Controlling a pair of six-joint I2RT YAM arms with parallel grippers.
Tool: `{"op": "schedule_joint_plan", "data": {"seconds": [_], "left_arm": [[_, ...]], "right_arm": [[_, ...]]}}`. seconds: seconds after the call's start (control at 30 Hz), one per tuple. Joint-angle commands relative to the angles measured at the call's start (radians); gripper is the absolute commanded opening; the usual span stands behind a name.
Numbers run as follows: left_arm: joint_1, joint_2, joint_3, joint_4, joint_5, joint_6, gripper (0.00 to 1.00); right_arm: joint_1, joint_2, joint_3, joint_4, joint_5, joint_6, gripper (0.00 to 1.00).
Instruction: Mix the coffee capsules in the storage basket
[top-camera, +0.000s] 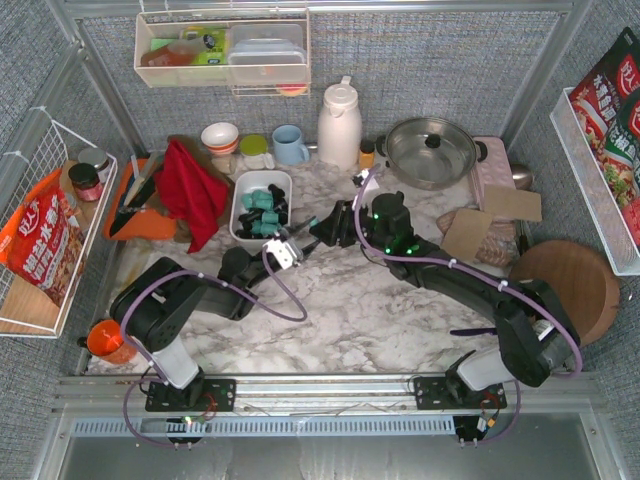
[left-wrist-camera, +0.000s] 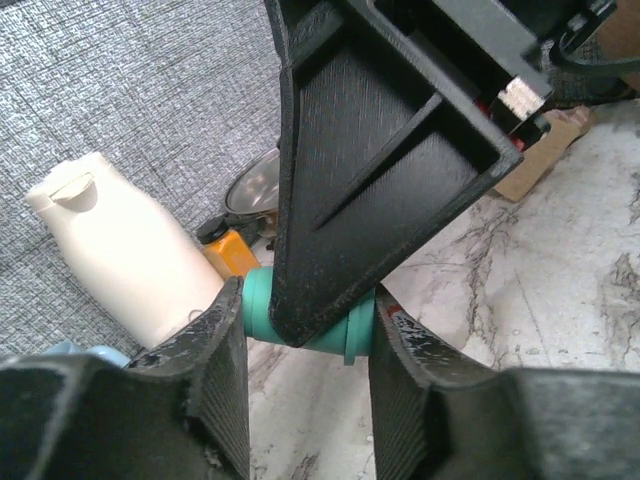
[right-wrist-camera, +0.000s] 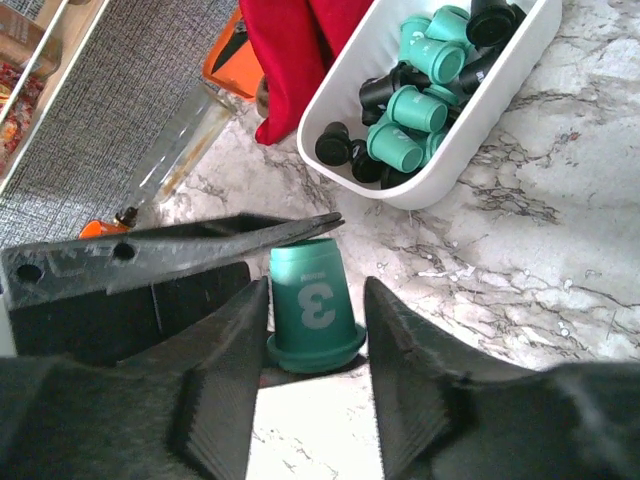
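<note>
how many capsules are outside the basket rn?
1: a teal capsule, gripped by the left hand, with the right hand opening around it, beside the near end of the storage basket. All other visible capsules lie inside it. More may be hidden.

Capsules (right-wrist-camera: 412, 108) in basket (right-wrist-camera: 478, 135); lone capsule (right-wrist-camera: 310, 305) near it.

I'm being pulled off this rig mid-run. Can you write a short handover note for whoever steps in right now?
The left gripper is shut on a teal capsule, held beside the storage basket, outside it.
The right gripper is opening around the same capsule; it looks like a hand-off between arms.
The other capsules, teal and black, lie jumbled in the basket.
Done: the basket's load already looks mixed.
Left: probably the right gripper moves clear and the other drops this capsule back in.
</note>
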Motion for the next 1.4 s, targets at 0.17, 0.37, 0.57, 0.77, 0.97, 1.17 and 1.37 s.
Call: {"op": "schedule_joint_plan", "data": {"seconds": [0.17,0.37,0.57,0.77,0.97,1.17,1.37], "left_arm": [[0.002,-0.036,-0.022,-0.048,-0.073,0.010,0.23],[0.046,-0.142,0.000,-0.320,-0.265,-0.036,0.06],[0.231,-0.204,0.178,-0.815,-0.392,-0.215,0.00],[0.295,-0.045,0.388,-1.070,-0.350,-0.259,0.00],[0.318,0.145,0.592,-1.159,-0.329,-0.247,0.00],[0.317,0.228,0.715,-1.275,-0.261,-0.249,0.27],[0.317,0.165,0.671,-1.272,-0.239,-0.271,0.55]], "right_arm": [[0.000,-0.093,-0.001,-0.107,0.115,-0.104,0.64],[-0.002,-0.190,-0.003,-0.261,0.293,-0.305,0.71],[-0.002,-0.260,-0.066,-0.334,0.547,-0.513,0.78],[-0.003,-0.275,-0.140,-0.306,0.727,-0.625,0.88],[-0.012,-0.292,-0.173,-0.291,0.745,-0.642,0.92],[-0.024,-0.304,-0.180,-0.296,0.768,-0.655,0.98],[-0.042,-0.317,-0.185,-0.308,0.796,-0.667,0.99]]}}
